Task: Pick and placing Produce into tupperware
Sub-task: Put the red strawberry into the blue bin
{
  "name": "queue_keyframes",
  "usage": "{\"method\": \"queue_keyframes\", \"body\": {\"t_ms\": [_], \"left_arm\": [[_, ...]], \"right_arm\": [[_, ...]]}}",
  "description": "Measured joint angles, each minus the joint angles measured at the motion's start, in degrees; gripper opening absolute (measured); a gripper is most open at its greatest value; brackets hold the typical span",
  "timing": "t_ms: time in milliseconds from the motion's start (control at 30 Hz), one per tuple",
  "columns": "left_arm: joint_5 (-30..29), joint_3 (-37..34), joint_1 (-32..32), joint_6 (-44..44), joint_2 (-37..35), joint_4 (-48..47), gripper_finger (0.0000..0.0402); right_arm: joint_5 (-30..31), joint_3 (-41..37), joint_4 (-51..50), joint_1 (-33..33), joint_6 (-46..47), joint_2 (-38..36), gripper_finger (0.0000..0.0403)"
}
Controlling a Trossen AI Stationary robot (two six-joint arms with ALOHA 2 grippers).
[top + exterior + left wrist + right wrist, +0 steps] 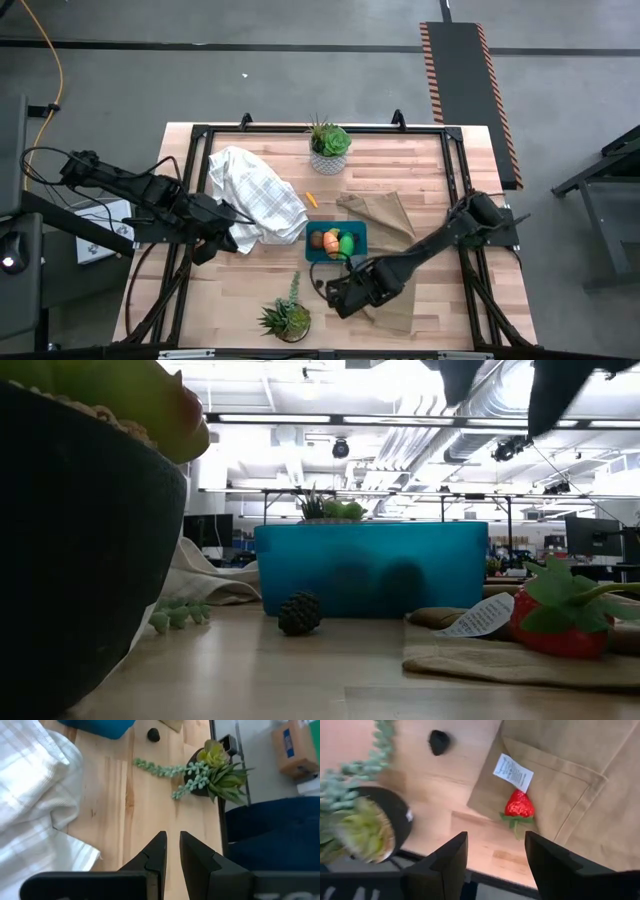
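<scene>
Currently the right gripper (492, 857) is being held above the table's (240, 285) near edge, its jaws about half open and gripping nothing. A strawberry (519, 804) is being seen past its fingers (451, 854), lying on a tan cloth (570, 785) just beside a white label (513, 772). The strawberry's green leaves are being turned toward the gripper. A small dark round piece (439, 742) is lying on bare wood nearby, apart from the cloth.

The tupperware (357, 232) is sitting near the table's middle, touching the tan cloth on one side and a white checked cloth (255, 195) on the other. A brown piece (317, 239), an orange piece (331, 241) and a green piece (346, 244) are being kept inside it, side by side. A small orange piece (311, 199) is lying on the wood toward the far edge, between the white cloth and the tan one.

The left gripper (171, 851) is being held over the table's left part, beside the white cloth, with its jaws almost together and nothing between them.

One potted plant (329, 146) is standing at the far edge, and another plant (285, 317) at the near edge, with a pale trailing stem stretched over the wood.
</scene>
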Motion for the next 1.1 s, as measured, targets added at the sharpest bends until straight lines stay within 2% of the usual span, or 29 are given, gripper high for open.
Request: {"method": "queue_keyframes", "body": {"t_ms": [367,1100], "left_arm": [[-0.37,0.0,0.13,2.93,0.02,-1.93,0.0042],[-0.78,0.0,0.14,4.19,0.02,-2.39,0.0042]], "right_arm": [[-5.3,-0.04,0.31,-0.41,-1.56,5.67,0.019],[-6.14,-0.04,0.74,-1.79,-2.94,10.86,0.0191]]}}
